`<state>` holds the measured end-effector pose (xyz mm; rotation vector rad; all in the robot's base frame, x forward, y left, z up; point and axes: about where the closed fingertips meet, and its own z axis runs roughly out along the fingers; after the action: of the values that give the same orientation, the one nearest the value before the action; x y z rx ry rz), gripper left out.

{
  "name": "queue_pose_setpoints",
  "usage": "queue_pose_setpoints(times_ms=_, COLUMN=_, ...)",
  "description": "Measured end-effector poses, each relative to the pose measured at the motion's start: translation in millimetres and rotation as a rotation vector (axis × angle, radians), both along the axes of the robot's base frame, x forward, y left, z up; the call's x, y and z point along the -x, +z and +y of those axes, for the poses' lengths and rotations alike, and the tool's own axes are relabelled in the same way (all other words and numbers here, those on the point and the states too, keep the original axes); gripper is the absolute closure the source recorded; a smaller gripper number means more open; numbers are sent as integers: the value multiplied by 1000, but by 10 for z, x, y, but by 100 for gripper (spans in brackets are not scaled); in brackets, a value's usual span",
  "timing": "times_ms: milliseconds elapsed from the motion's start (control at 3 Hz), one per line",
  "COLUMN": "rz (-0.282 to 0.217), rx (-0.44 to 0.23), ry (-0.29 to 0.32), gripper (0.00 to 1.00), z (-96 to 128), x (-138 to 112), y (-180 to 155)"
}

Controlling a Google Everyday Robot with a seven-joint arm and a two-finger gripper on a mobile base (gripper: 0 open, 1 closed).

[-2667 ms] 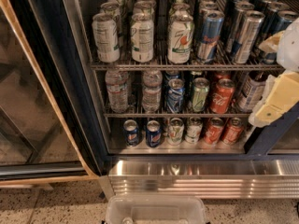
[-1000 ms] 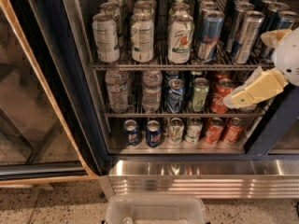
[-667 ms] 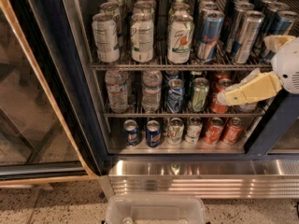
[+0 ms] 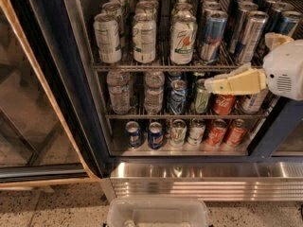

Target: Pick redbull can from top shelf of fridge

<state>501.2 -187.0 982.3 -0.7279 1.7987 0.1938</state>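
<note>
The pincer reaches in from the right at the level of the middle rack, pointing left; it is wide open. The fridge stands open in front of it. On the top shelf, the nearest redbull can stands in the front row, just right of the 7up can. It is above the pincer's tip and apart from it.

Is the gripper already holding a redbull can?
No: the gripper hangs in front of the middle rack with nothing in it, while the redbull cans stand on the top shelf.
</note>
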Motion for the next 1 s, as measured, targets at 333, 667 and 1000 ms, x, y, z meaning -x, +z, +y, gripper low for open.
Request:
queue_pose_setpoints(times_ms=333, rz=0, rx=0, ry=0, gripper=0, z=0, x=1, y=-1)
queue_pose_setpoints(times_ms=667, rz=-23, rx=-36, ry=-9, gripper=0, z=41, x=-36, y=-4)
queue_pose_setpoints(times_ms=1000, rz=-99, rx=-135, ry=-58, gripper=0, z=72, x=-158, y=-3)
